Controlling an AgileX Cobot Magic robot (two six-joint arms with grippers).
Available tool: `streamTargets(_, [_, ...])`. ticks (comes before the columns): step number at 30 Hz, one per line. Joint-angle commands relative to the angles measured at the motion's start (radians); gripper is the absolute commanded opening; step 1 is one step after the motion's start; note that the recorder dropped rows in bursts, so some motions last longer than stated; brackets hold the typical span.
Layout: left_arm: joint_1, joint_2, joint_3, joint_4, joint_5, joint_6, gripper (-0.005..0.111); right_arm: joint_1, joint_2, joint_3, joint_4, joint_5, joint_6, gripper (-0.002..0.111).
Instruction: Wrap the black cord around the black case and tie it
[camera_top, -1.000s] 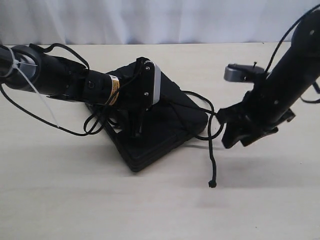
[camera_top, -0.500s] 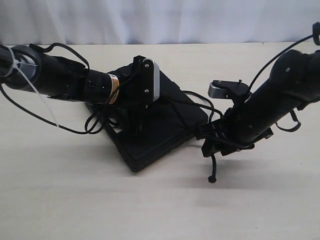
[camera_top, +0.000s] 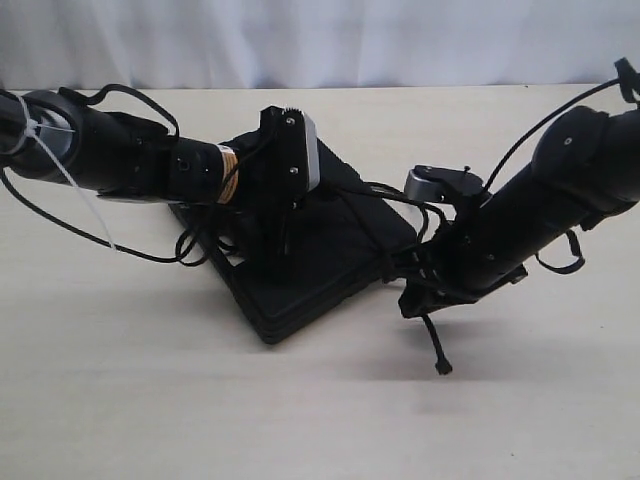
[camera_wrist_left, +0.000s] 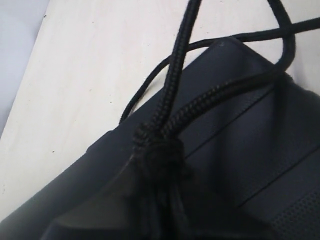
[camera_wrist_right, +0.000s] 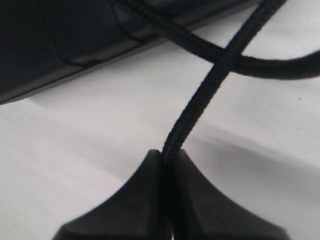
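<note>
Left arm (camera_top: 110, 155) and right arm (camera_top: 560, 190) angle down, jaws clamped on the black cord (camera_wrist_right: 200, 100).

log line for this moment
left end effector: shut on black cord | right end effector: shut on black cord | black case: lying flat

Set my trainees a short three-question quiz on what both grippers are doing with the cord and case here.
1. True or false: the right gripper stands open around the thin black braided cord.
2. The right gripper is: A over the flat black plastic case; B beside that case, over the pale wooden table; C off the table.
3. What does the left gripper pinch?
Key: 1 false, it is shut on the cord; 2 B; 3 the cord, above the case.
</note>
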Motion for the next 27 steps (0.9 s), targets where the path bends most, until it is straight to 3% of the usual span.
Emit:
streamTargets(1, [-0.003,-0.002,-0.005,-0.180,0.033,0.001,0.000,0.000,-0.071,-0.020,0.014,0.030,-0.036,0.004])
streamTargets(6, [-0.001,-0.002,-0.007,-0.335,0.092,0.001,0.000,0.000,-0.173,-0.078,0.009,0.030,-0.036,0.004])
streamTargets(17, [-0.001,-0.002,-0.007,-0.350,0.270,-0.011,0.000,-0.002,-0.247,-0.306,0.009,0.030,-0.010,0.004])
streamTargets(22, [-0.001,-0.002,-0.007,-0.498,0.275,-0.013,0.000,-0.014,-0.247,-0.382,-0.013,0.034,-0.010,0.004])
streamTargets(27, [-0.003,-0.026,-0.007,-0.571,0.271,-0.107,0.013,-0.067,-0.247,-0.415,-0.013,0.034,-0.010,0.004])
